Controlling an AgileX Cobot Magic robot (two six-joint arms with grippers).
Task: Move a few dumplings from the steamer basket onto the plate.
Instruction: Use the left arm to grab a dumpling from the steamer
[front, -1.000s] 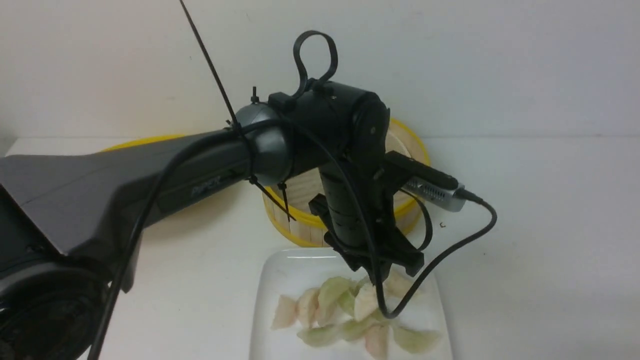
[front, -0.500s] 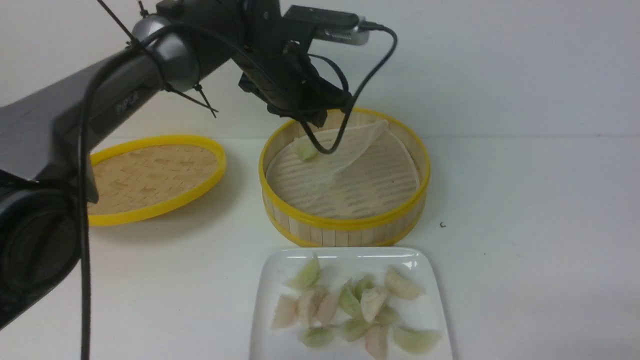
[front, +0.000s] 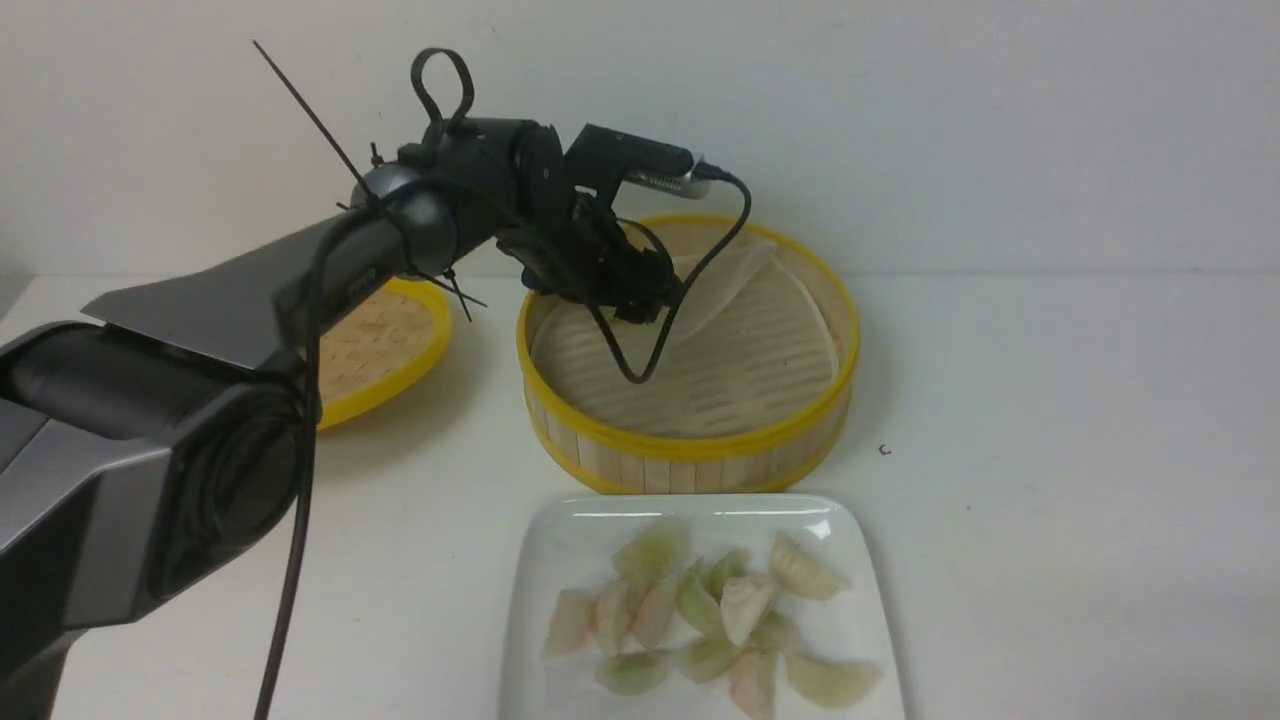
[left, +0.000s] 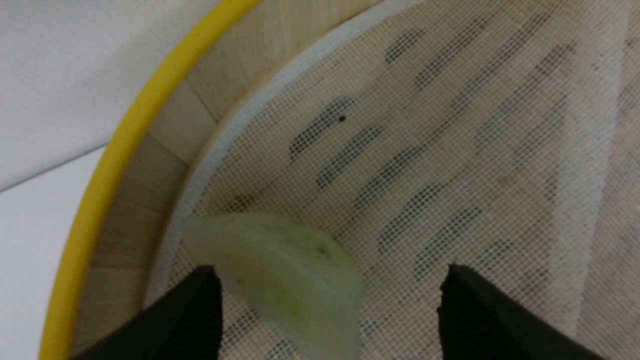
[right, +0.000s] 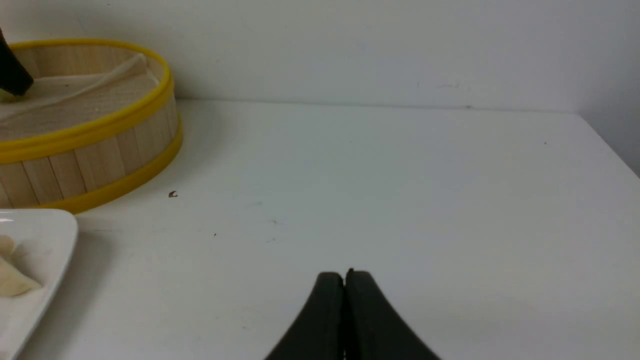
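The steamer basket (front: 690, 445) stands behind the white plate (front: 560, 525), its liner sheet (front: 730, 285) partly folded over. My left gripper (front: 640, 312) reaches down into the basket's back left. In the left wrist view it (left: 330, 280) is open, its black fingertips (left: 202, 290) on either side of one pale green dumpling (left: 280, 270) lying on the liner, close to one finger. Several green and cream dumplings (front: 700, 610) lie on the plate. My right gripper (right: 345, 275) is shut and empty, low over bare table to the right of the basket (right: 100, 125).
The shallow woven lid (front: 390, 350) with a yellow rim lies left of the basket, partly behind my left arm. A small dark speck (front: 884, 450) sits on the white table right of the basket. A wall runs close behind.
My left arm has swung from over the plate back to the basket and come down over the green dumpling. One more green dumpling lies at the plate's far side.
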